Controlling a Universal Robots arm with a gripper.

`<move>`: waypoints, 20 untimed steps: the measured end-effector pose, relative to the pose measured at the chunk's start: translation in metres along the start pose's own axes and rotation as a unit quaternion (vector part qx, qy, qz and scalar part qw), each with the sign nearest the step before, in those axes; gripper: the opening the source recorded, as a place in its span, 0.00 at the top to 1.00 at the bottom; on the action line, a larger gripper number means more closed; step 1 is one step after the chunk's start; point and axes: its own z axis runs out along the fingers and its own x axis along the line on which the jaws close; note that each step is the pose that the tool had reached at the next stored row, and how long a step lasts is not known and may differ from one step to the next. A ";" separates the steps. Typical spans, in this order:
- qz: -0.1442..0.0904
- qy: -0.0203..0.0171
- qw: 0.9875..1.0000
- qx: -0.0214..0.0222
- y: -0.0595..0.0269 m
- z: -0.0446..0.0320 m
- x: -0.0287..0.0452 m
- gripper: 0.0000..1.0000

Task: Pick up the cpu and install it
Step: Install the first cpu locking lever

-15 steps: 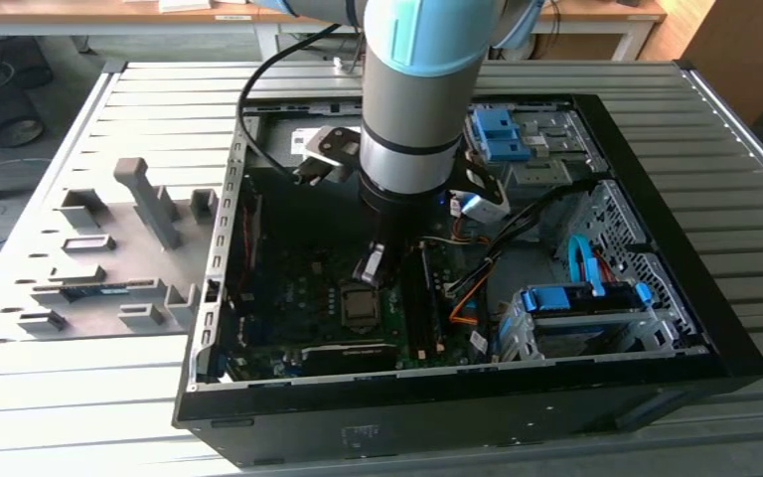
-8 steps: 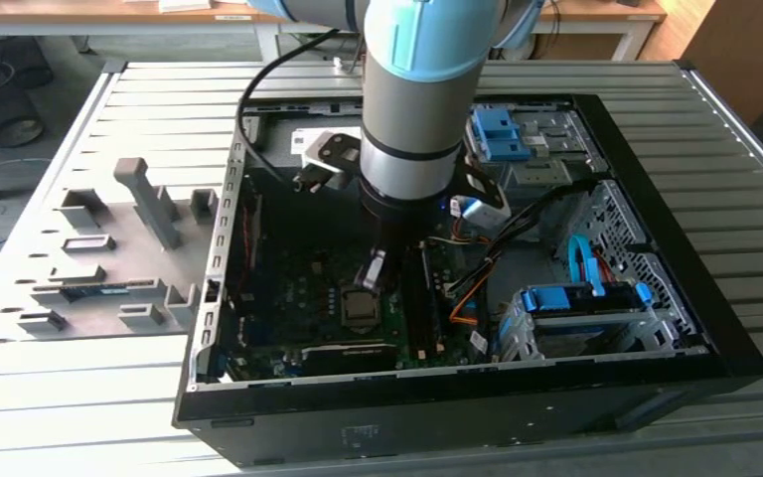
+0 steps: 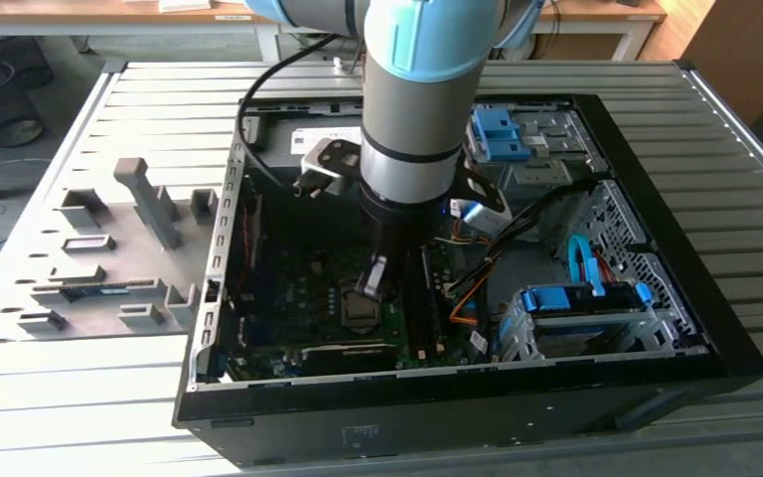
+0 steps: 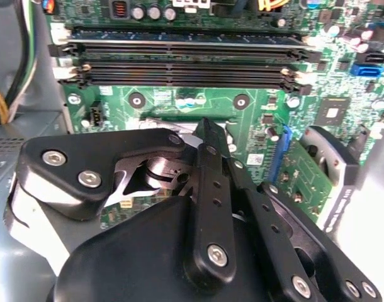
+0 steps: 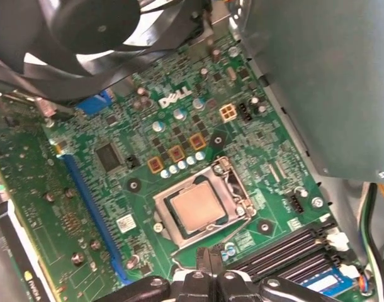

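We see the small, thin, silvery-grey square cpu (image 5: pixel 195 208) seated in its socket: light, stiff, fragile, best gripped by opposite edges; our black hand (image 5: pixel 211 264) hovers near it, fingers together, empty.

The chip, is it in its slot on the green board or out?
In. The chip lies flat inside the metal frame on the green board.

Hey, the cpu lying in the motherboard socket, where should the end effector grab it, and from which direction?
Probably by two opposite edges of the cpu, coming straight down from above. It lies flat with its silvery face up, sunk in the socket frame, so only the top is open and the frame crowds its sides. The end effector sits beside the socket in the first wrist view.
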 end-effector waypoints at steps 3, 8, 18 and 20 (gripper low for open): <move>-0.001 0.005 1.000 0.003 -0.0010 0.0013 0.0019 0.90; -0.002 0.007 1.000 0.004 -0.0029 0.0099 0.0043 0.90; -0.002 0.006 1.000 0.003 -0.0047 0.0264 0.0064 0.90; -0.002 0.005 1.000 0.003 -0.0051 0.0269 0.0071 0.90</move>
